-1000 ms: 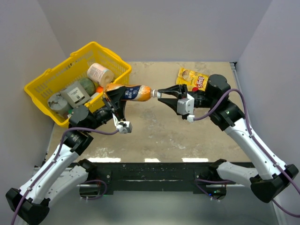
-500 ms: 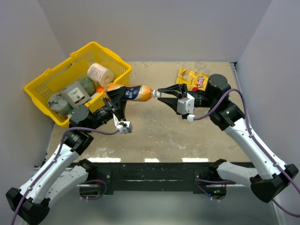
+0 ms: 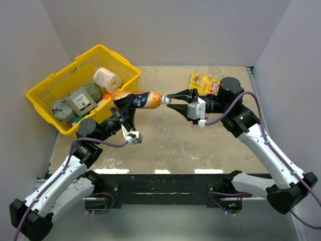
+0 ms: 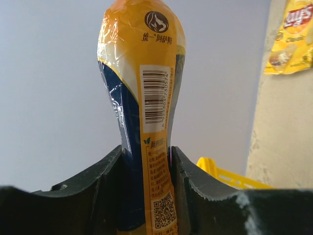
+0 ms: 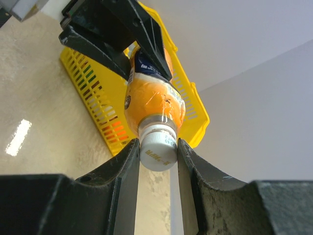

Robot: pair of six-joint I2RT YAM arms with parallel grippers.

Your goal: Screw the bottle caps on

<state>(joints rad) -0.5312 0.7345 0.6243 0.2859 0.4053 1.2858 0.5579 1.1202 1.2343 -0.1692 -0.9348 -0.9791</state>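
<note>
Just to the right of the yellow basket [image 3: 65, 70], the left gripper [image 4: 146, 159] is clamped on the orange bottle [image 3: 144, 99] and holds it lying above the table. The right gripper [image 5: 157, 144] grasps the white cap [image 5: 157, 155] on the bottle's mouth, at the end away from the basket.

Yellow plastic slatted basket [image 3: 55, 75] at far left of beige speckled worktop [image 3: 165, 145], set at an angle. Inside it: cream-white paper roll [image 3: 107, 79] at far end, pale grey box with label [image 3: 80, 102] mid-basket, dark green rounded item [image 3: 93, 91] just behind the box, grey round can-like thing [image 3: 61, 109] at near-left end. Yellow foil snack bag with red logo [image 3: 200, 82] lying flat at far right, well apart from basket, right edge hidden. Plain grey walls on three sides.
</note>
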